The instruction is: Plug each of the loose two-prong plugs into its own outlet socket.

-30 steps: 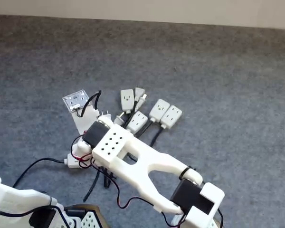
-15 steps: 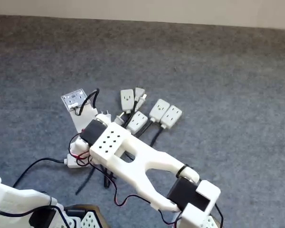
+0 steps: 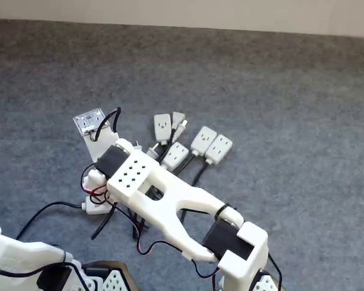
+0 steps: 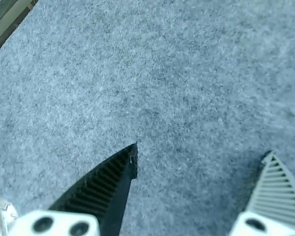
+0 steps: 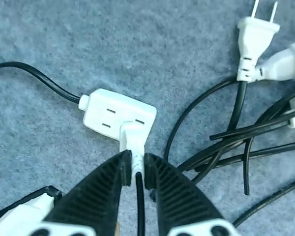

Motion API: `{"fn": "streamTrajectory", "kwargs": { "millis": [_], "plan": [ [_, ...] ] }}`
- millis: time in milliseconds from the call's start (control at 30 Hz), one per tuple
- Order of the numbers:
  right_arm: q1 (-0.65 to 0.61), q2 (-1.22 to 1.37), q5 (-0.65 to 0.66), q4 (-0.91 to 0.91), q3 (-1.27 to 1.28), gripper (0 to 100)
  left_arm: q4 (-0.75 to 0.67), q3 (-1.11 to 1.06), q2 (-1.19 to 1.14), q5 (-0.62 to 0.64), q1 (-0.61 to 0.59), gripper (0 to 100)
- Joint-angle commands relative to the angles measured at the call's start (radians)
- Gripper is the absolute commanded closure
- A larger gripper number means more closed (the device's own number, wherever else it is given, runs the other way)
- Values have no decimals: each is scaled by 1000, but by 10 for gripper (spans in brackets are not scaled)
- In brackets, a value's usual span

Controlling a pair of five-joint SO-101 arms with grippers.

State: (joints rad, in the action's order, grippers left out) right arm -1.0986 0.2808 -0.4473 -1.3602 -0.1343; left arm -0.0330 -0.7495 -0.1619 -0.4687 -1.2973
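The right gripper (image 5: 136, 164) was pressed together on a white plug (image 5: 132, 138) and pinched its body from both sides. The plug's black cord (image 5: 139, 196) ran back between the jaws. The front of the plug touched the top face of a white outlet block (image 5: 110, 112), which lay flat on the grey carpet (image 5: 54, 29). I could not tell whether the prongs were fully inside.

In my judgement, the step in hand was to seat this plug. To do it well, the push should go straight along the plug's own axis and down into the block's slots, because the block lay free and could slide or turn away. A slow, steady push would be safer than a quick one, and the grip should open only when no gap is left.

Near the block lay a bundle of black cords (image 5: 226, 142). Beyond it was another loose plug (image 5: 255, 30) with its two prongs bare, just beside a further socket (image 5: 285, 63). The left gripper (image 4: 201, 153) hung spread wide above bare carpet.
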Motion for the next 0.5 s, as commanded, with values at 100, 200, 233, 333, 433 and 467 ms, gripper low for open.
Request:
{"fn": "streamTrajectory", "kwargs": {
  "millis": [100, 200, 233, 333, 433, 467],
  "plan": [
    [21, 10, -5, -101, -19, 993, -20, 30, -5, 8, -30, 652],
    [22, 15, -5, -104, -19, 993, -20, 30, -5, 8, -31, 652],
    [22, 16, -5, -105, -19, 993, -20, 30, -5, 8, -31, 652],
    [22, 10, 3, -110, -19, 993, -20, 30, -5, 8, -31, 652],
    [44, 10, 25, -113, -36, 993, -20, 30, -5, 8, -30, 652],
    [54, 10, 26, -127, -48, 993, -20, 30, -5, 8, -30, 652]
  ]
}}
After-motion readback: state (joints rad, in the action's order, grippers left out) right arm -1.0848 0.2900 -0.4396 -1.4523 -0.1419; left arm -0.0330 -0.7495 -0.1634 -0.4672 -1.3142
